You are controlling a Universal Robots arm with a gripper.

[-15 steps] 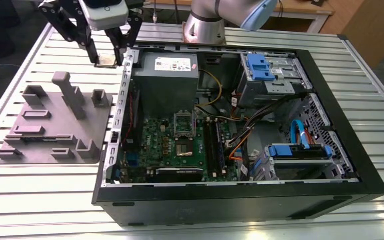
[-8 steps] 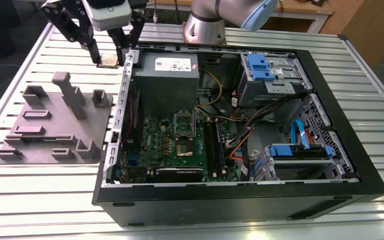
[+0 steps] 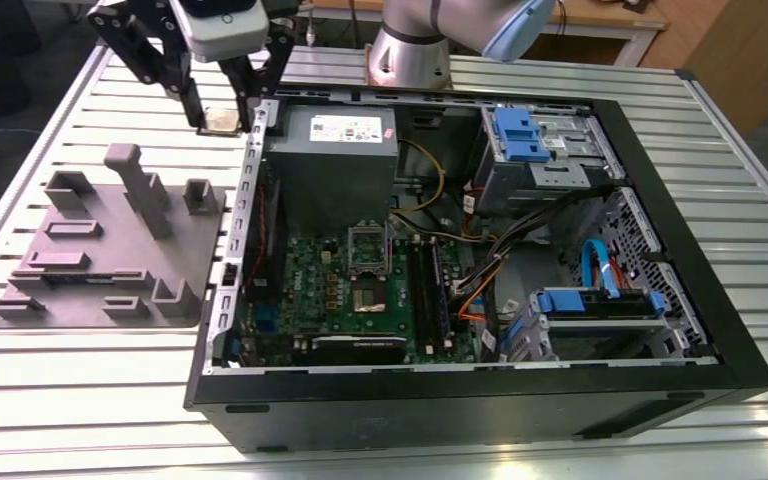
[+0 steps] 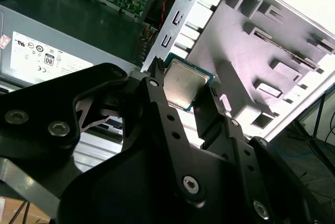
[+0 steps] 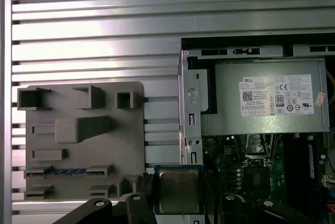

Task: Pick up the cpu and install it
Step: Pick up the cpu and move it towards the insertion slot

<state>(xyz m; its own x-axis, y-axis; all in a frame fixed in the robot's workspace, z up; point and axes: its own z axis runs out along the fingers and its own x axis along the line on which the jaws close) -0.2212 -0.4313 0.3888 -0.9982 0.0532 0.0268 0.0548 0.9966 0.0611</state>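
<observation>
- The cpu (image 3: pixel 220 122), a small flat square chip with a silvery metal top and a blue-green rim, sat in the upper left of the exterior view, just outside the corner of the computer case.
- The black two-fingered gripper (image 3: pixel 224 112) was clamped on the cpu. In the second wrist view I saw its fingers (image 4: pixel 157 103) pressed against opposite edges of the chip (image 4: pixel 186 82), with the metal top facing the camera.
- In the first wrist view the chip (image 5: pixel 178 190) lay between the grey moulded fixture plate (image 5: pixel 78 130) and the case's bare metal edge (image 5: pixel 189 109). It touched neither.
- The fixture plate (image 3: pixel 104 250), with its upright blocks and slots, lay at the exterior view's left, just beside the case.
- The open black computer case (image 3: pixel 464 410) took up the middle and right of the exterior view.
- Inside it, the grey power supply box with a white label (image 3: pixel 337 165) sat near the gripper.
- Below that box in the frame was the green motherboard (image 3: pixel 317 290), carrying the tall grey metal socket frame (image 3: pixel 368 270), well apart from the chip.
- Everything rested on a ribbed silver metal table (image 3: pixel 64 400).
</observation>
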